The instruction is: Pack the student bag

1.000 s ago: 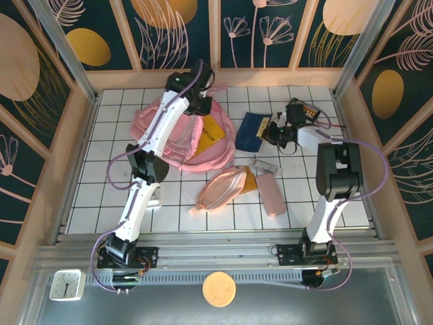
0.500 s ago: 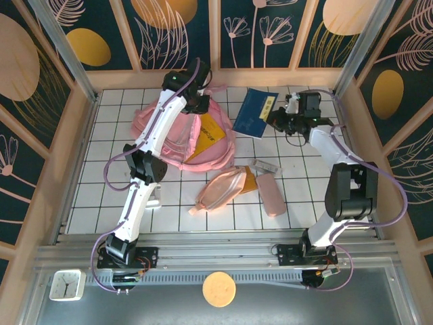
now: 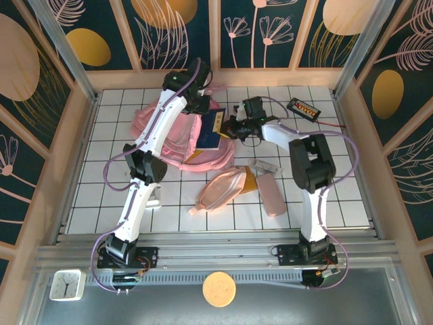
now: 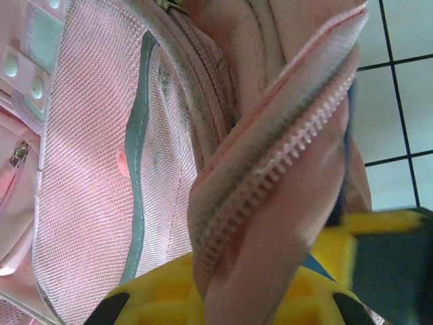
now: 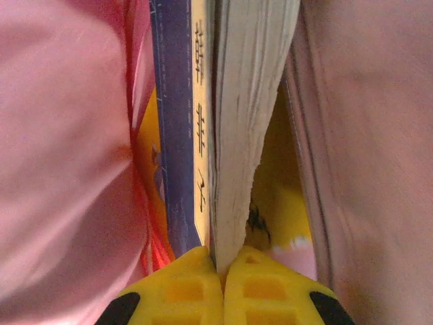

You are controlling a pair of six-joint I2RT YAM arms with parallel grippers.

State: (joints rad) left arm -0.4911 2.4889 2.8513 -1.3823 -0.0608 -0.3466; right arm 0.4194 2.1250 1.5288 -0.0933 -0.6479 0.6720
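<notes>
One student bag (image 3: 174, 153), large, soft, pink, lies on the white tiled table (image 3: 115, 196) in its far left-centre part, main opening turned toward the right arm; mesh panel and pale trim show close up in the left wrist view (image 4: 88, 169); pink fabric walls stand on both sides in the right wrist view (image 5: 61, 135).

One left gripper (image 3: 203, 103) at the bag's far edge, jaws pinched narrow on the zipper edge (image 4: 284, 156) of the opening, the fabric flap running between the yellow fingers (image 4: 155, 308).

One right gripper (image 3: 229, 127) at the mouth of the bag, jaws clamped tight on a blue book (image 3: 211, 128); the book stands on edge, partly inside the opening, blue cover (image 5: 177, 122) to the left and page block to the right; a yellow item (image 5: 287, 176) lies in the bag beside it, kind unclear.

One peach-pink oval pouch (image 3: 223, 187) on the table just near of the bag; one slim pink case (image 3: 270, 194) beside the pouch on its right; one small pale flat item (image 3: 266, 166) just beyond the case, too small to identify.

One black device (image 3: 302, 108) with a cable at the far right, well apart from the bag.

One small clock (image 3: 66, 284) and one orange disc (image 3: 219, 289) on the near ledge, below the arm bases.
</notes>
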